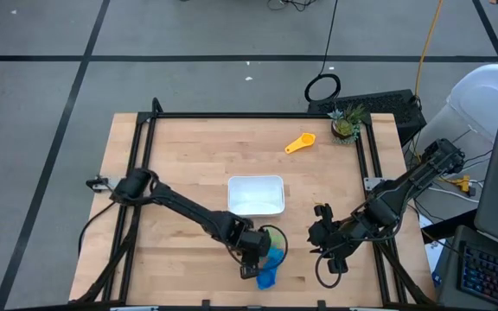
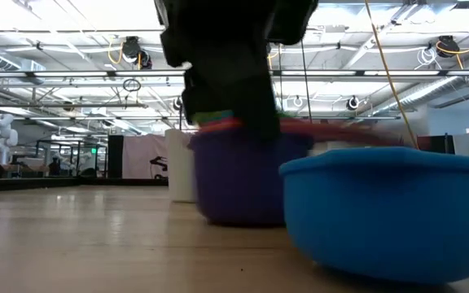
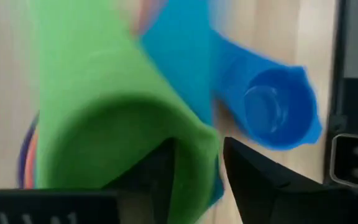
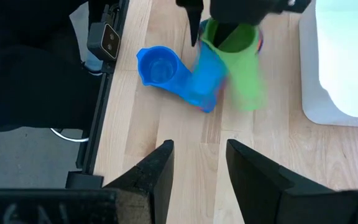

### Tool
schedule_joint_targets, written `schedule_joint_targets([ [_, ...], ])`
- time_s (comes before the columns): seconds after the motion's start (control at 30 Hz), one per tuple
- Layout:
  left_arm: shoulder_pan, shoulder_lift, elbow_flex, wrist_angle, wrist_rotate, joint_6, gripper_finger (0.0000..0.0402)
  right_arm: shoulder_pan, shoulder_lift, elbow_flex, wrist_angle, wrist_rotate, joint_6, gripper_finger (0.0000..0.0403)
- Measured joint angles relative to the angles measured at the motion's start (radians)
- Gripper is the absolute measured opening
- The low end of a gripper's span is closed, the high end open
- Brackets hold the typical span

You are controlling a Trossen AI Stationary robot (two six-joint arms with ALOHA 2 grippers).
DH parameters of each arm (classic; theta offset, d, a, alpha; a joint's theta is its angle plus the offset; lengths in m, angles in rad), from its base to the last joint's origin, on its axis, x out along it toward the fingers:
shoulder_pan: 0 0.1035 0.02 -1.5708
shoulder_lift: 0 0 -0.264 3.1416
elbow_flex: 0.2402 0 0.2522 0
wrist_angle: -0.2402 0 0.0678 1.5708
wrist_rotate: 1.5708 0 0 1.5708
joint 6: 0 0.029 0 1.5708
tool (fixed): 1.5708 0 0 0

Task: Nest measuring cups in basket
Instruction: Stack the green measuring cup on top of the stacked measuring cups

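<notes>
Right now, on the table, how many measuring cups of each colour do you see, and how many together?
Green measuring cup: 1
Light blue measuring cup: 1
Dark blue measuring cup: 1
Orange measuring cup: 1 (only its edge shows, under the green one)
Yellow measuring cup: 1
Purple measuring cup: 1
Total: 6

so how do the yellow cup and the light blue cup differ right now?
The yellow cup lies alone at the table's far side near the potted plant; the light blue cup lies at the near edge, against the green cup under the left hand. No hand is near the yellow one. Both are outside the basket.
</notes>
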Motion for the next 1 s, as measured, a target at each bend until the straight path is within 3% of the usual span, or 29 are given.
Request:
schedule_joint_targets([
  [0.17,0.010,-0.001,-0.002,-0.010,0.014,0.008,0.0130,0.000,0.000,0.000,-0.004,0.000,-0.004,0.0138],
  [0.4,0.016,-0.020,-0.002,-0.017,0.015,0.037,0.0032,0.000,0.000,0.000,-0.007,0.001,-0.013,0.0138],
  [0.57,0.017,-0.025,-0.001,-0.029,0.014,0.042,0.0032,0.000,0.000,0.000,-0.007,0.001,-0.014,0.0138],
  [0.8,0.017,-0.024,-0.003,-0.042,0.013,0.042,0.0113,0.000,0.000,0.000,-0.007,0.001,-0.014,0.0138],
  [0.9,0.017,-0.024,-0.003,-0.041,0.009,0.042,0.0102,0.000,0.000,0.000,-0.007,0.001,-0.015,0.0138],
  [1.0,0.017,-0.024,-0.003,-0.041,0.007,0.053,0.0059,0.000,0.000,0.000,-0.007,0.001,-0.014,0.0138],
])
